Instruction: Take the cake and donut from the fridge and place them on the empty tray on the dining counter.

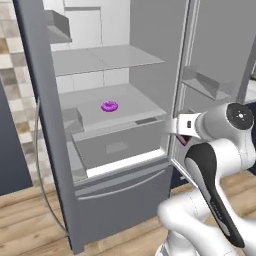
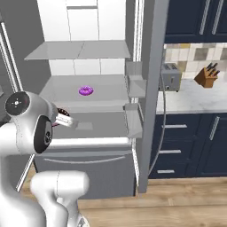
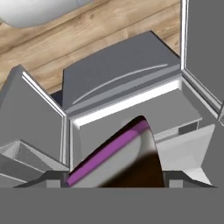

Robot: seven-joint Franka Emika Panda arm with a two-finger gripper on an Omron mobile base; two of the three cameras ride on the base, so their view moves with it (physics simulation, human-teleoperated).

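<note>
on the fridge (image 1: 125, 190) shelf, one donut (image 1: 109, 106); gripper (image 3: 118, 181) holds one cake (image 3: 127, 162).

Even, diffuse rendered light is filling the open fridge (image 1: 100, 65), its white back wall showing brightest while the grey shelves are casting only faint, soft shadows beneath them. No glare or hot spots are appearing on the fridge doors, and both base views are staying sharp to their edges, with slight pixel jaggedness along the fridge's long door lines. In the hand view, the cake (image 3: 131, 162) is looming very close to the lens and looking soft and smeared, while the fridge drawer beyond it is reading crisp.
</note>
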